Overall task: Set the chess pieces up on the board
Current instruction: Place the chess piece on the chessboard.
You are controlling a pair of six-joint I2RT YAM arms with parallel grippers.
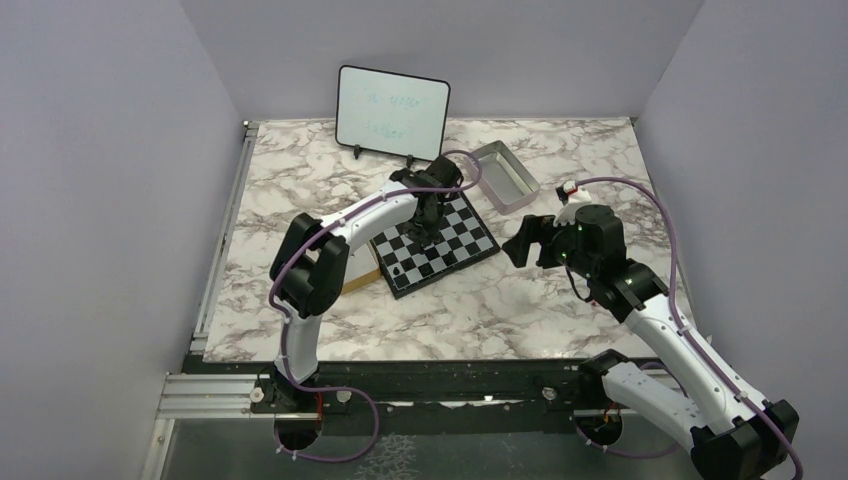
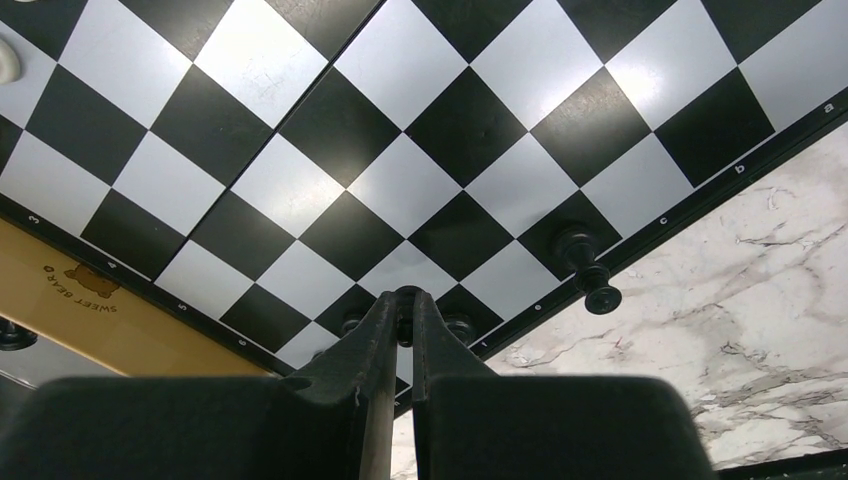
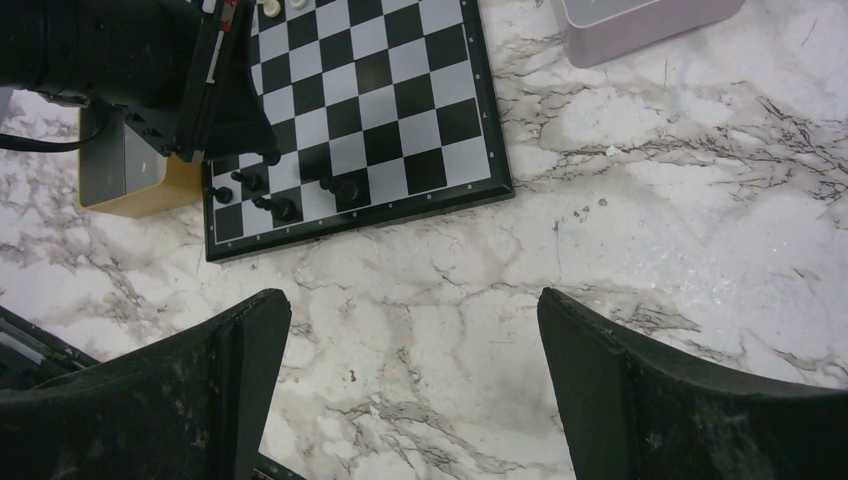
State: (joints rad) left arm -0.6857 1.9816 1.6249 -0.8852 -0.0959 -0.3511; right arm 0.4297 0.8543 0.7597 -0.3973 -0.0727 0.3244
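Note:
The board (image 1: 452, 240) lies at mid-table, and its checks fill the left wrist view (image 2: 400, 180). My left gripper (image 2: 405, 302) is shut on a tiny black chess piece (image 2: 405, 322), held low over the board's near edge row. More black pieces stand partly hidden beside my fingers (image 2: 375, 340), and one (image 2: 587, 262) stands on an edge square to the right. In the right wrist view several black pieces (image 3: 338, 187) stand along the board's (image 3: 400, 100) near-left rows. My right gripper (image 3: 410, 300) is open and empty over bare marble, right of the board.
A tan wooden box (image 1: 362, 278) sits against the board's left side and shows in the left wrist view (image 2: 60, 290). A grey metal tray (image 1: 503, 175) lies behind the board to the right. A whiteboard (image 1: 392, 112) stands at the back. Pale pieces (image 3: 270, 8) stand at the board's far side.

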